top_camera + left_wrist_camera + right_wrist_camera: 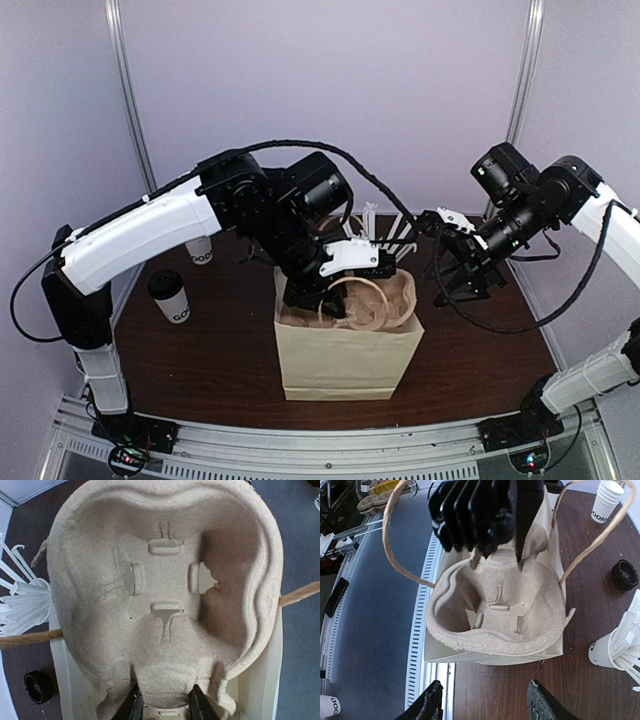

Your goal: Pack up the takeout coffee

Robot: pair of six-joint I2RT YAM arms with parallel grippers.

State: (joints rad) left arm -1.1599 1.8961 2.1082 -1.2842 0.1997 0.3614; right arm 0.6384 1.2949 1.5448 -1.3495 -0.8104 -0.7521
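- Left pincer [165, 703]: the two dark fingers are clamped on the narrow middle of the pulp carrier tray [165, 580], between its wells, holding it in the mouth of the paper bag [345, 355].
- Right pincer [485, 685]: jaws apart and holding nothing; it hovers beside the bag's right side.
- Takeout coffee [170, 298]: stands upright on the worktop [200, 370], at the left and well apart from the bag. It is a white paper cup, tapered, with a black dome lid and black lettering near its base.
- Progress, as judged: the bag stands open and the tray is entering it, but its rim shows above the bag's edge, so it appears not yet seated. The coffee is not yet in a tray well. What is left is seating the tray, then carrying the cup over and lowering it in.
- Tray: moulded fibre, matt and rough, beige, with rounded lobes, deep wells and small slots, one with a torn edge.
- Bag: smooth tan kraft paper, flat-sided, with stiff looped twine handles [395, 545].
- Straws [20, 605]: thin, white and glossy, fanned out beyond the bag.
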